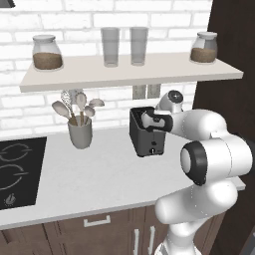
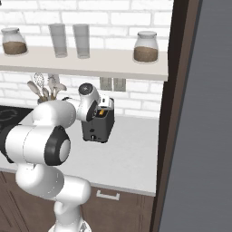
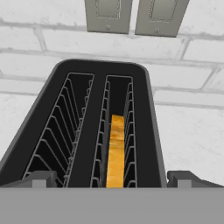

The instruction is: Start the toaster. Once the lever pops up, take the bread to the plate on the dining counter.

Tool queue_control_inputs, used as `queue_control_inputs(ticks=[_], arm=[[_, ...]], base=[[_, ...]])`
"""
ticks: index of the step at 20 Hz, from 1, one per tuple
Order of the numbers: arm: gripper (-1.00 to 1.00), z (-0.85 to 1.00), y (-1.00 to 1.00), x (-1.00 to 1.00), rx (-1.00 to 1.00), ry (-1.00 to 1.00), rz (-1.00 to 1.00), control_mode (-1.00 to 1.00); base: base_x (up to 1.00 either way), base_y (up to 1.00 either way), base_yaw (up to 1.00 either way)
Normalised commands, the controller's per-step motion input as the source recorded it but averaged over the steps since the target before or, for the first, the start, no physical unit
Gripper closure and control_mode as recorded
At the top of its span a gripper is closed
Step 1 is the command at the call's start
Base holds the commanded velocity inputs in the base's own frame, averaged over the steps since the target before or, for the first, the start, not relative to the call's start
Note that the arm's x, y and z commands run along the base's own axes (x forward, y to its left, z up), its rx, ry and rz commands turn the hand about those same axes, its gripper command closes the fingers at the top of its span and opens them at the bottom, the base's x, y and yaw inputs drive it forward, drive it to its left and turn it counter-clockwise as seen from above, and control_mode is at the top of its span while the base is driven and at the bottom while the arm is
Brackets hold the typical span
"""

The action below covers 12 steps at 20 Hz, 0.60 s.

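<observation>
The dark toaster (image 1: 149, 140) (image 2: 97, 129) stands on the white counter against the brick wall. My gripper (image 1: 148, 120) (image 2: 101, 107) hovers just above its slotted top, pointing down, open and holding nothing. In the hand view the toaster (image 3: 144, 109) lies directly below, with my gripper (image 3: 112, 180) spread wide across its near end. The golden bread (image 3: 116, 148) stands on edge inside the right slot, and the left slot holds nothing. A bit of the bread (image 2: 102, 113) shows orange under the hand. The plate and the dining counter are out of view.
A grey utensil cup (image 1: 79, 133) stands left of the toaster, with a black cooktop (image 1: 17, 169) further left. A shelf (image 1: 129, 73) with jars and glasses hangs above. Two wall outlets (image 3: 131, 15) sit behind the toaster. A dark tall panel (image 2: 181, 113) bounds the counter's right.
</observation>
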Motion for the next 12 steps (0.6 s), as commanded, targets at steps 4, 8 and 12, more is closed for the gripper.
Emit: queue_control_inputs(ticks=[4, 8, 12], arm=[[-1.0, 0.0, 0.0, 0.0, 0.0, 0.0, 0.0, -1.0], [-1.0, 0.0, 0.0, 0.0, 0.0, 0.0, 0.0, -1.0], [-1.0, 0.0, 0.0, 0.0, 0.0, 0.0, 0.0, -1.0]], base=[[0.0, 0.0, 0.0], [0.0, 0.0, 0.0], [0.0, 0.0, 0.0]])
